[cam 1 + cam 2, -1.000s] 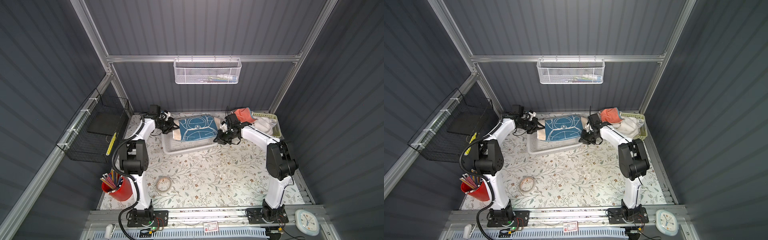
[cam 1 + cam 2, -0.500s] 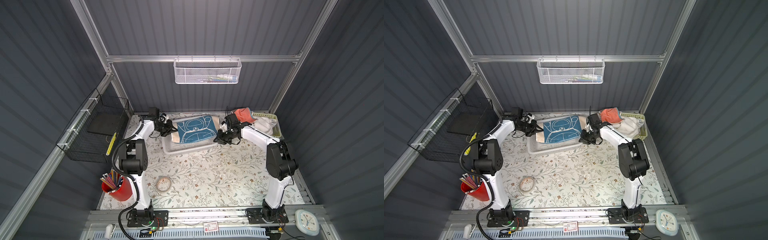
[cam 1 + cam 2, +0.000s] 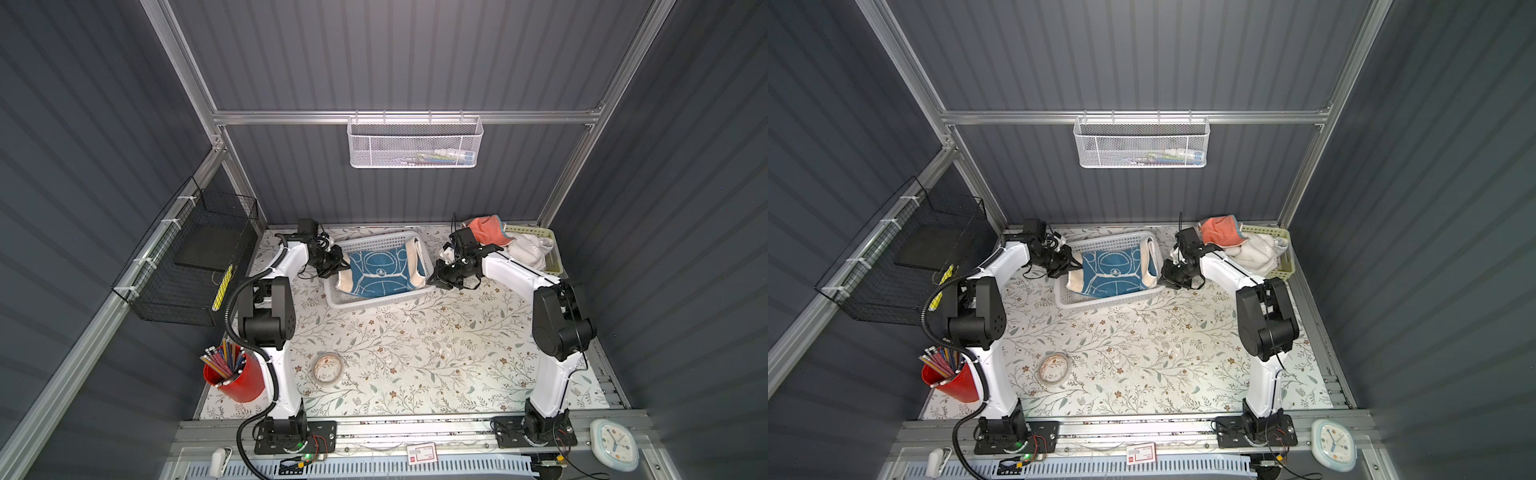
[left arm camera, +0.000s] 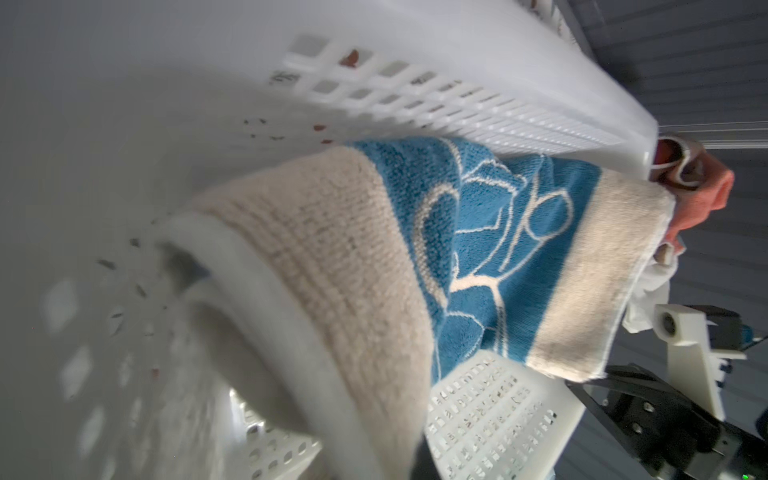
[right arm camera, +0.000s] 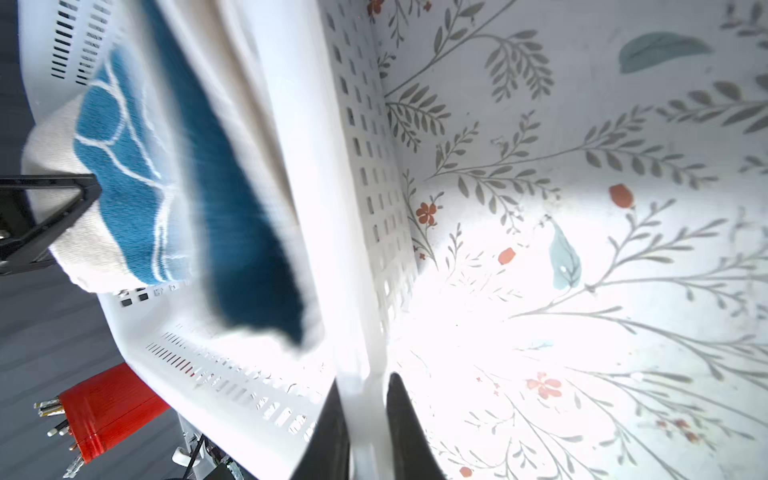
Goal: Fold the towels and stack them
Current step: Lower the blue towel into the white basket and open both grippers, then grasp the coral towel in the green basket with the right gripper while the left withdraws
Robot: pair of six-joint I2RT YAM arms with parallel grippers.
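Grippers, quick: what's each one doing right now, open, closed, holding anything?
Left gripper: closed, apparently on the cream end of the blue towel.
Right gripper: closed on the rim of the white basket.

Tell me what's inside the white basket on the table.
A blue towel with cream ends lies in the basket, one end riding up its wall. Anything beneath the towel is covered.

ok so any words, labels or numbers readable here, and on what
No text is legible:
red-and-white card at the front edge: print too small.
yellow strip on the black wire basket: marks too small.
clock: dial too small.
blue towel: white line drawing, no letters made out.
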